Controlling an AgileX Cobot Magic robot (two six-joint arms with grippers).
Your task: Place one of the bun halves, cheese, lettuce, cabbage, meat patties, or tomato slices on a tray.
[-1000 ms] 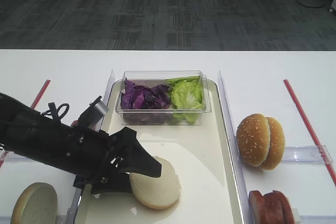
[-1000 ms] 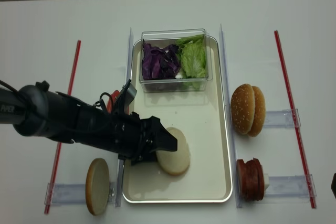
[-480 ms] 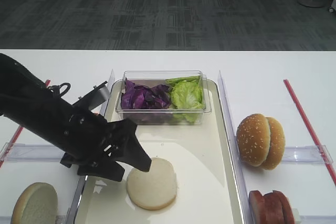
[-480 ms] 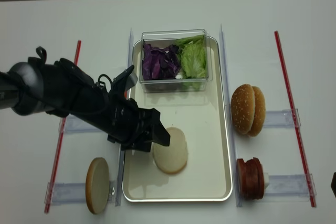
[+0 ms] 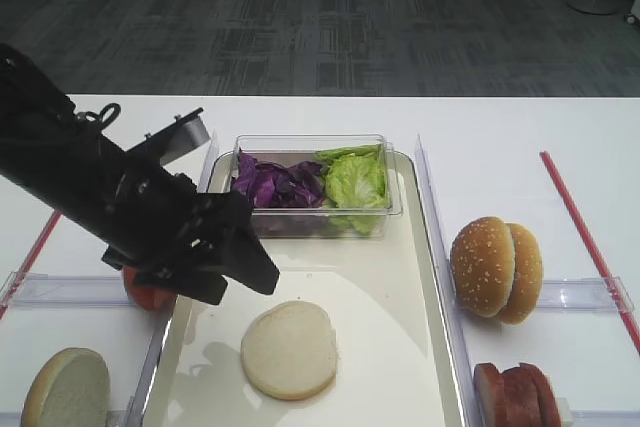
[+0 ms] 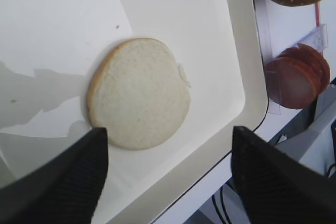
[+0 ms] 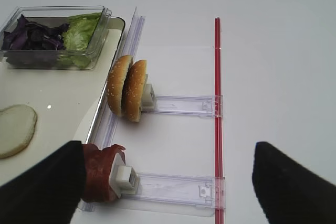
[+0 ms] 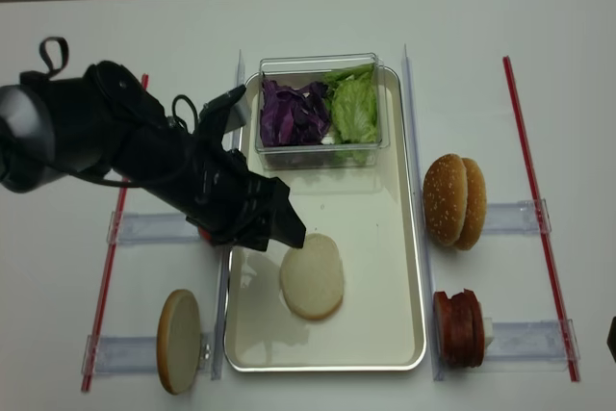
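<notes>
A bun half lies flat, cream face up, on the front part of the cream tray. My left gripper hovers open above the bun's left side and holds nothing. My right gripper is open over the table by the meat patties. Cabbage and lettuce fill a clear box at the tray's back. Tomato slices show red behind the left arm. No cheese is in view.
Two sesame buns stand on edge in a clear holder right of the tray. Another bun half stands in a holder at the front left. Red strips run along both sides of the table.
The left gripper has risen and drawn back to the left, off the bun half. The bun half now lies flat and free on the tray.
</notes>
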